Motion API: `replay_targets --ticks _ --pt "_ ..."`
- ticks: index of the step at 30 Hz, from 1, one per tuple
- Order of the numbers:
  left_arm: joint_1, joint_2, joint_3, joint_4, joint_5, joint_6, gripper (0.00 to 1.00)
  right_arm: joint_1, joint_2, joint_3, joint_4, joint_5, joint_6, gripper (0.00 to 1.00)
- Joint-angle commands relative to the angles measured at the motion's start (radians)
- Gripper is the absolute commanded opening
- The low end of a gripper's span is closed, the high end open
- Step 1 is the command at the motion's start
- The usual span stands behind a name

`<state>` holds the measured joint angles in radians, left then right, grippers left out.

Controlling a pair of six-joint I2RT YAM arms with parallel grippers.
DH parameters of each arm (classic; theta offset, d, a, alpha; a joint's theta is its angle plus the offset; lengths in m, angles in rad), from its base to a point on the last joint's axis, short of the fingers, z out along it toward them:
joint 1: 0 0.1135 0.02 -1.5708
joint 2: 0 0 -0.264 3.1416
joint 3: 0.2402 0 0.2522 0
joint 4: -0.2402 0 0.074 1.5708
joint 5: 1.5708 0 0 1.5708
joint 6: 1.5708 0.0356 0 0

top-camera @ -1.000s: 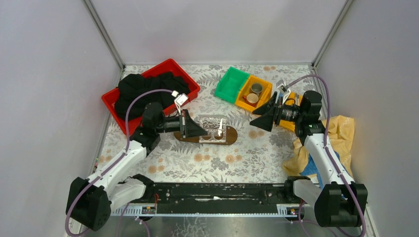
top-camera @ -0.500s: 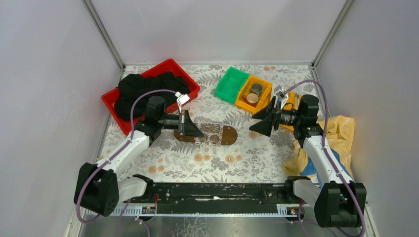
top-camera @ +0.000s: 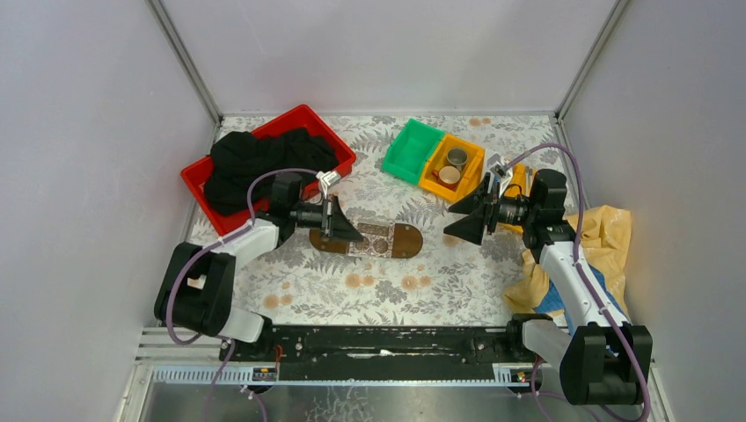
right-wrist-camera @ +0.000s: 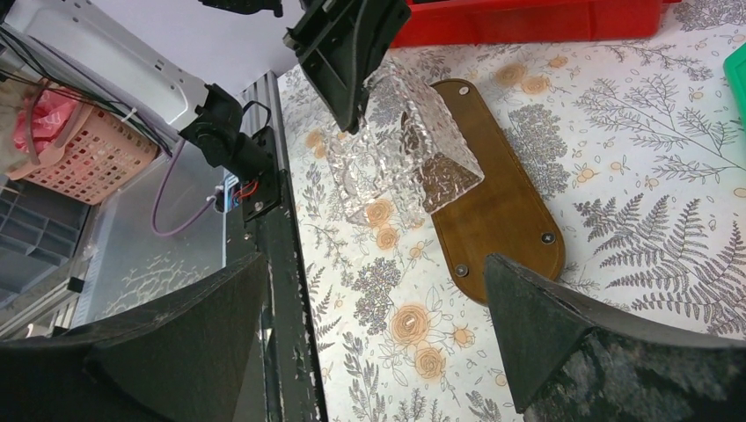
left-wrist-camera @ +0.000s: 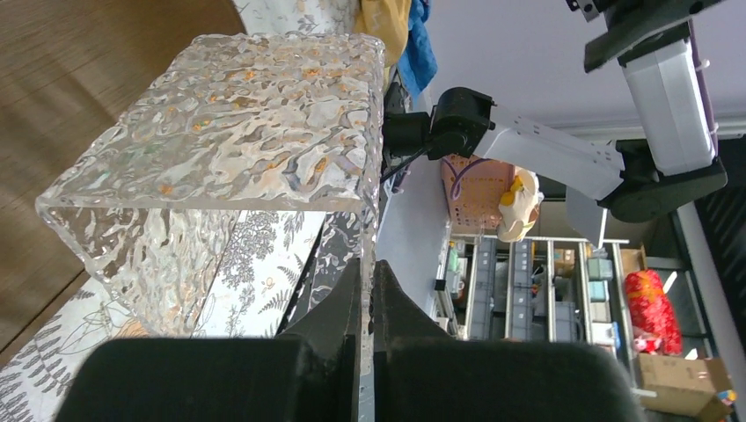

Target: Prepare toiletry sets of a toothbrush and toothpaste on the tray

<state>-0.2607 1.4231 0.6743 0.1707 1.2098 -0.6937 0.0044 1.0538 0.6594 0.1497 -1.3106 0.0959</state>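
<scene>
Top external, left end effector over tray, seemingly gripping holder

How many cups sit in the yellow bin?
2: one cup at the far end of the yellow bin, another cup nearer the arms; others may be hidden.

Tray: from above, its middle is hidden under the clear holder and the left jaws.
Clear holder: in the left wrist view, its lower edge is hidden behind the left jaws. Contents unreadable through the rippled walls.
Red crate: inside covered by black cloth. Cut off at the top edge of the right wrist view.
Cups: contents too small to tell.
</scene>
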Motion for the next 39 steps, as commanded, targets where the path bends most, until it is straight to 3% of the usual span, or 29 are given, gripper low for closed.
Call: replay_targets --ticks 1,21,31,39 --pt "0.032 0.051 0.032 0.071 0.042 -0.013 0.0 -0.004 -0.013 0.037 0.005 -0.01 -0.028 0.99" --pt "0.068 0.216 0.066 0.145 0.027 -0.067 0.0 -0.004 -0.018 0.042 -0.024 -0.015 -0.057 0.99" --pt "0.089 0.261 0.072 0.174 0.023 -0.099 0.1 -0.005 -0.024 0.044 -0.03 -0.021 -0.062 0.99" --pt "0.092 0.276 0.105 0.086 -0.004 -0.043 0.2 -0.004 -0.029 0.046 -0.035 -0.022 -0.068 0.99"
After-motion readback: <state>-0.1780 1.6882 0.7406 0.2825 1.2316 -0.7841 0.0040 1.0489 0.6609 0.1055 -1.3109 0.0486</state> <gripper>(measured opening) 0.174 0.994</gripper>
